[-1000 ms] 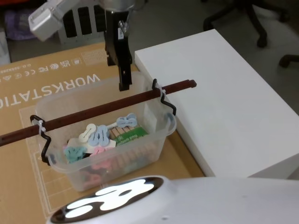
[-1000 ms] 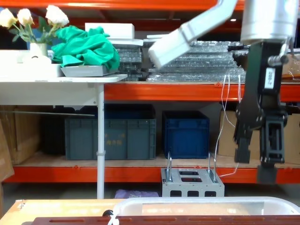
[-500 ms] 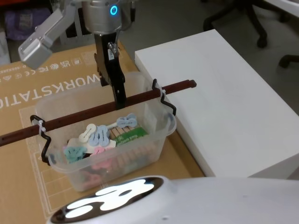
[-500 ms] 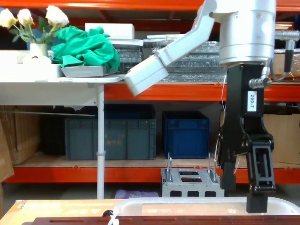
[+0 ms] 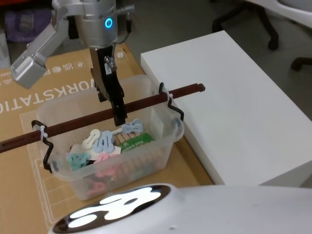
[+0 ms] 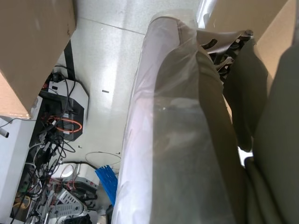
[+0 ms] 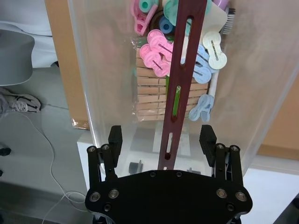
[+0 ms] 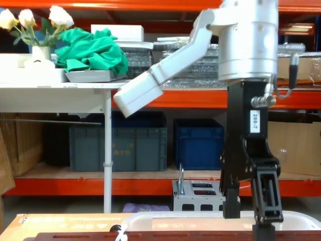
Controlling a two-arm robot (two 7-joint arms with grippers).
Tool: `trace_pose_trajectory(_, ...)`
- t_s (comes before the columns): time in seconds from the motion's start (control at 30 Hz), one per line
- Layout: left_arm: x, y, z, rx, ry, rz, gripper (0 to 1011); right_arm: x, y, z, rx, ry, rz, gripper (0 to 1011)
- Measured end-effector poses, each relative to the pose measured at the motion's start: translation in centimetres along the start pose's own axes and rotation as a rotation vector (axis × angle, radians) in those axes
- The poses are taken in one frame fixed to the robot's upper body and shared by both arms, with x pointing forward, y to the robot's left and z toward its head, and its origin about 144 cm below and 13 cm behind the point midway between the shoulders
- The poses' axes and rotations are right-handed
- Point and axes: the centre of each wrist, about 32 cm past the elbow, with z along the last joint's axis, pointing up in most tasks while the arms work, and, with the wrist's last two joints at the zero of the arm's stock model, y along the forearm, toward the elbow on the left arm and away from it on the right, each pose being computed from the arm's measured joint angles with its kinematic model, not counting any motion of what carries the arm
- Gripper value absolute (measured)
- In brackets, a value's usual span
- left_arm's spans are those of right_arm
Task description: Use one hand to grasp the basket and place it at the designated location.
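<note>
The basket [image 5: 173, 134] is a clear plastic tub on brown cardboard, holding several pastel clips [image 5: 105, 141] and wooden pegs. Its reddish-brown wooden handle [image 5: 78, 123] runs across the rim, tied on with white zip ties and black hooks. My right gripper [image 5: 117, 114] hangs straight down over the tub's middle, open. In the right wrist view the gripper [image 7: 161, 136] has one finger on each side of the handle [image 7: 184, 70], with gaps on both sides. The chest view shows the gripper [image 8: 248, 216] reaching the tub's rim [image 8: 175, 217] and the bar [image 8: 150, 235].
A large white platform [image 5: 234, 97] lies right beside the basket, to its right. The printed cardboard sheet [image 5: 29, 97] spreads under and left of the tub. Behind stand orange shelves with dark blue crates [image 8: 118, 148] and a grey metal box [image 8: 203, 198].
My right gripper has come down and nearer, from above the tub's far rim to the handle, its open fingers now on either side of the bar. The basket has not moved.
</note>
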Motion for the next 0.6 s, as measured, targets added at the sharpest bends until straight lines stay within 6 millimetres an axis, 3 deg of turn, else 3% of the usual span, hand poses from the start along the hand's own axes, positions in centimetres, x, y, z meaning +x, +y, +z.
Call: trace_pose_trajectory(0.6,0.0,0.0,0.0,0.0,0.0,0.0,0,0.1,2.4,-2.0,0.056,0.015,0.011,1000)
